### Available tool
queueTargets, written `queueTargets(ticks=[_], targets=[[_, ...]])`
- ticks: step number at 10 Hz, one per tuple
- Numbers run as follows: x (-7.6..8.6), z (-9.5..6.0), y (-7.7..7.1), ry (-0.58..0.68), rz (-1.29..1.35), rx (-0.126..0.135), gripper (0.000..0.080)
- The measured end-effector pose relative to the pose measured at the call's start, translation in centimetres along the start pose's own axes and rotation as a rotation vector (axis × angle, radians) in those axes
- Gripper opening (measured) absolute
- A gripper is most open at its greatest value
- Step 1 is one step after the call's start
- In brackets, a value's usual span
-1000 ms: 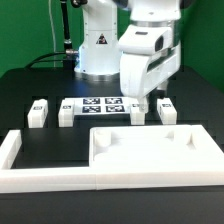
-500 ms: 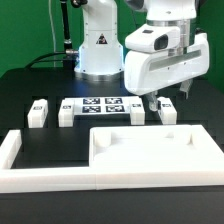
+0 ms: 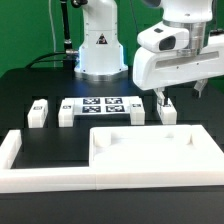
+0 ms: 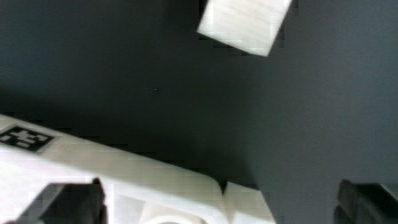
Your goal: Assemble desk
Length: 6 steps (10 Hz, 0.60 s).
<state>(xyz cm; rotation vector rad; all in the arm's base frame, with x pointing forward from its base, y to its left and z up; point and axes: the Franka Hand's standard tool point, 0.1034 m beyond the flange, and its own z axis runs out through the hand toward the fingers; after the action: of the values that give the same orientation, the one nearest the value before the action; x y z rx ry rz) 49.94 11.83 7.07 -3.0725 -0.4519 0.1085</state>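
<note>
On the black tabletop (image 3: 30,85), four tagged white legs (image 3: 38,112) flank the marker board (image 3: 100,105) near one desk tray (image 3: 140,150); the fingers (image 3: 160,99) hang spread apart, apparently empty.

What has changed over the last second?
The gripper swung level toward the exterior view's right, open and empty. It took hold of nothing. The legs, the tabletop and the marker board stayed put.

- We see our arm (image 3: 98,45) standing upright at the back.
- Our hand (image 3: 181,93) hangs tilted at the exterior view's right.
- Its fingers (image 3: 163,98) stand wide apart.
</note>
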Motion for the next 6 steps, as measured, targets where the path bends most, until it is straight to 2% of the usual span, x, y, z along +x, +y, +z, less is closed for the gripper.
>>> queueTargets(ticks=[1, 2, 3, 5, 6], targets=[[-0.7, 0.3, -0.1, -0.062, 0.005, 0.004, 0.0649], [-1.1, 1.2, -0.2, -0.165, 0.078, 0.034, 0.0649], [-1.5, 1.9, -0.4, -0.290, 0.092, 0.045, 0.0649], [-0.9, 2.6, -0.9, -0.464, 0.091, 0.086, 0.0649], [-1.0, 2.6, -0.9, -0.521, 0.089, 0.093, 0.0649]])
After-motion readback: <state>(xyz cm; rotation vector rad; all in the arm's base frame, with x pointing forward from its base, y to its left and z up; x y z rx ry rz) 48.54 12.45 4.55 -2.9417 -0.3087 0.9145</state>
